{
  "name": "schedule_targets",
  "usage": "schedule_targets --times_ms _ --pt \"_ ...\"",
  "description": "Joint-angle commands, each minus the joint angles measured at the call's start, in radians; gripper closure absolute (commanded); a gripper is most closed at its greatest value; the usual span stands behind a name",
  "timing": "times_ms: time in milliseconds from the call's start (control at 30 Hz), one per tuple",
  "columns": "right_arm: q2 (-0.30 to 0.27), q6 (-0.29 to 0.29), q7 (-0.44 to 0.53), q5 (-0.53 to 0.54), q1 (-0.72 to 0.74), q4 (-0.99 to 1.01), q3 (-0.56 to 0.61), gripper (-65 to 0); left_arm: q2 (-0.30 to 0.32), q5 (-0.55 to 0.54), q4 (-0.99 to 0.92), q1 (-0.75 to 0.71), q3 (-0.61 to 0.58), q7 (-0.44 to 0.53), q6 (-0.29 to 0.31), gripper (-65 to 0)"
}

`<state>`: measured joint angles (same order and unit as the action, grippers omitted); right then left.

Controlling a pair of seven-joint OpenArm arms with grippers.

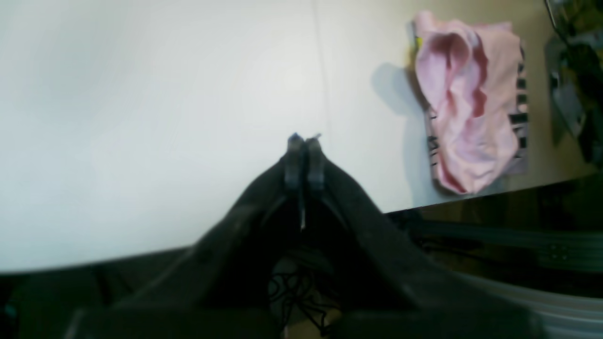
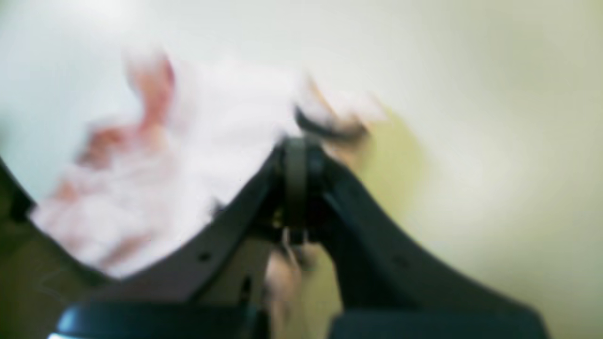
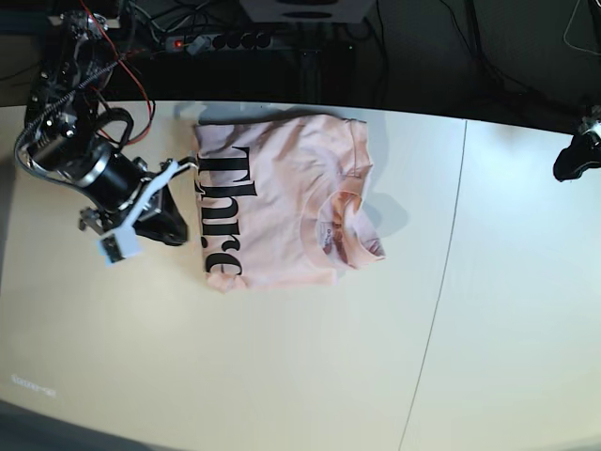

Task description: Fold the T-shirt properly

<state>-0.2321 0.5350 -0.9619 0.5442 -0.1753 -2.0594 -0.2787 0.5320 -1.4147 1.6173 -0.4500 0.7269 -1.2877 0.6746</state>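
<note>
The pale pink T-shirt [image 3: 282, 188] lies folded into a rough rectangle on the table, with black lettering along its left side and the collar facing up on the right. My right gripper [image 3: 184, 230] is shut, its tips at the shirt's left edge. The right wrist view is blurred: the shut fingers [image 2: 297, 141] stand over the T-shirt [image 2: 165, 165], and I cannot tell whether any cloth is between them. My left gripper [image 1: 304, 139] is shut on nothing over bare table, far from the T-shirt [image 1: 471, 99]. In the base view the left gripper [image 3: 573, 160] sits at the right edge.
The pale table [image 3: 282, 376] has a seam [image 3: 441, 282] running front to back, to the right of the shirt. A power strip [image 3: 225, 40] and cables lie behind the table's back edge. Red wires run along my right arm [image 3: 84, 150].
</note>
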Motion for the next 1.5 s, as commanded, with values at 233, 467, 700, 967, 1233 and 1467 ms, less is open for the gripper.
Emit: schedule_targets --times_ms 233,467,700,967,1233,1467 --pt "-0.01 0.011 -0.005 0.075 -0.417 -0.255 -0.278 0.0 0.006 0.016 0.094 -0.216 0.092 0.012 0.023 0.0" --pt "0.06 0.011 -0.034 0.142 -0.678 -0.197 -0.448 0.0 -0.093 0.281 0.107 -0.371 0.084 0.19 0.023 0.0" --pt "0.116 0.011 -0.033 0.159 -0.713 0.173 -0.446 0.0 -0.108 0.526 0.072 -0.383 -0.142 0.321 0.023 0.0" --pt "0.111 0.006 -0.007 0.091 -0.574 0.721 -0.445 0.0 -0.108 0.935 -0.186 -0.243 -0.599 0.52 -0.166 0.0" --pt "0.111 -0.016 0.193 -0.182 -0.365 1.172 -0.283 0.0 -0.172 1.08 -0.82 0.133 -0.951 0.699 -0.272 0.0" --pt "0.132 -0.132 0.255 -0.26 -0.136 1.386 -0.087 0.0 -0.29 1.117 -1.097 0.367 -1.048 0.753 -0.271 0.0"
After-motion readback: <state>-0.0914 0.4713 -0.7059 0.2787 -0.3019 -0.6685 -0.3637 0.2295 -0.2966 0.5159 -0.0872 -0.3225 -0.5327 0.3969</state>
